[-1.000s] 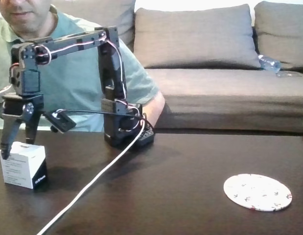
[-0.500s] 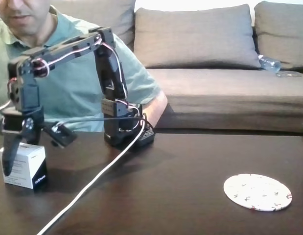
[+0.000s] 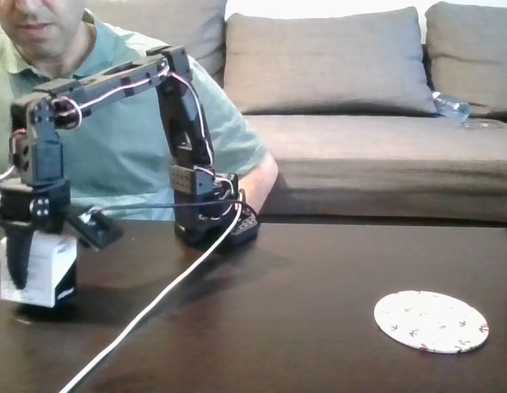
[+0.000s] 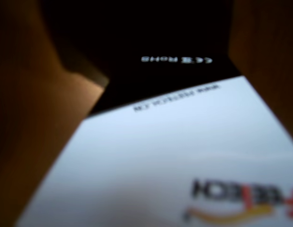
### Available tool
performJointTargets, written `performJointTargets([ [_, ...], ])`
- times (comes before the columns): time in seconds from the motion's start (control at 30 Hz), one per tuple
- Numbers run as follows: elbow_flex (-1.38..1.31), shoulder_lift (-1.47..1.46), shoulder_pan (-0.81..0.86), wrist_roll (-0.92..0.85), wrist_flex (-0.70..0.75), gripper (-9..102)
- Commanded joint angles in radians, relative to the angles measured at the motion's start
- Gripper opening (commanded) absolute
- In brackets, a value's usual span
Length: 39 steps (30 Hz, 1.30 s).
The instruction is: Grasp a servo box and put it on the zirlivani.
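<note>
The servo box (image 3: 42,272), a small white cube with a black side, is at the table's far left in the fixed view. My gripper (image 3: 28,277) comes down over it and is shut on it, one dark finger (image 3: 15,255) across its front face. The box looks raised a little off the table, with a shadow under it. The wrist view has the servo box (image 4: 174,156) up close: a white face with a blurred logo and a black side with white print, between my blurred fingers (image 4: 28,142). The zirlivani (image 3: 431,321), a flat speckled white disc, lies at the front right.
A white cable (image 3: 155,303) runs diagonally from the arm base (image 3: 208,221) to the front edge. A person in a green shirt (image 3: 114,123) sits behind the table at the left. A grey sofa (image 3: 359,123) spans the back. Dark tabletop (image 3: 278,311) lies between box and disc.
My gripper came down around the servo box and closed on it. The box now sits slightly higher than before.
</note>
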Motion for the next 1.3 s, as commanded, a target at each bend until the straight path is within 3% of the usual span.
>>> performJointTargets([
  [0.0, -0.095, 0.146, -0.008, 0.011, 0.115, 16],
  [0.27, -0.181, 0.644, -0.209, 0.110, 0.430, 16],
  [0.5, -0.176, 0.808, -0.729, 0.328, 0.514, 16],
  [0.67, -0.190, 0.637, -1.009, 0.456, 0.495, 16],
  [0.9, -0.273, 0.336, -1.258, 0.549, 0.374, 16],
  [1.27, -0.861, -0.225, -1.502, 0.638, 0.446, 16],
])
